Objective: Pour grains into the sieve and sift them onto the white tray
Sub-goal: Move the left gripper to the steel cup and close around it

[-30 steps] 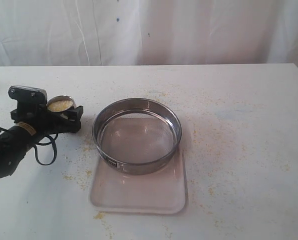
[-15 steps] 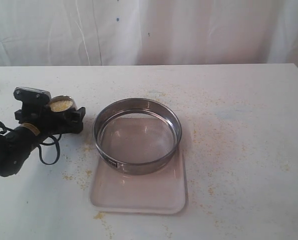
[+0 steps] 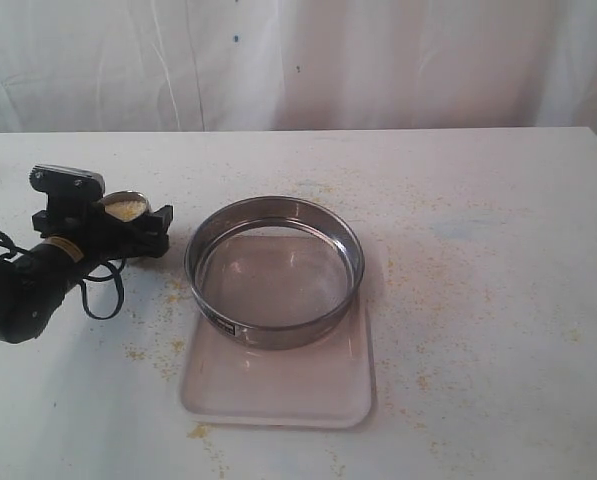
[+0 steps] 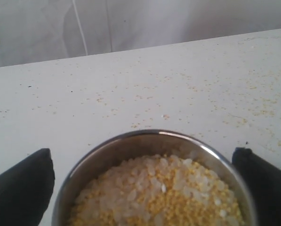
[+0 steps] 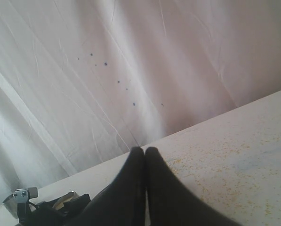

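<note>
The grains, yellow granules mixed with pale whitish ones, fill a small steel cup standing on the table at the left. My left gripper is open, with one black finger on each side of the cup and the cup between them. To its right the empty sieve rests on the far end of the white tray. My right gripper is shut and empty, raised over the table's right part, and does not show in the exterior view.
Yellowish specks are strewn over the white table, thickest around the tray. A white curtain hangs behind the table's far edge. The left arm's cable loops on the table beside the cup.
My left gripper has slid forward so that its fingers reach farther along the cup's sides. The cup, sieve and tray have stayed put.
</note>
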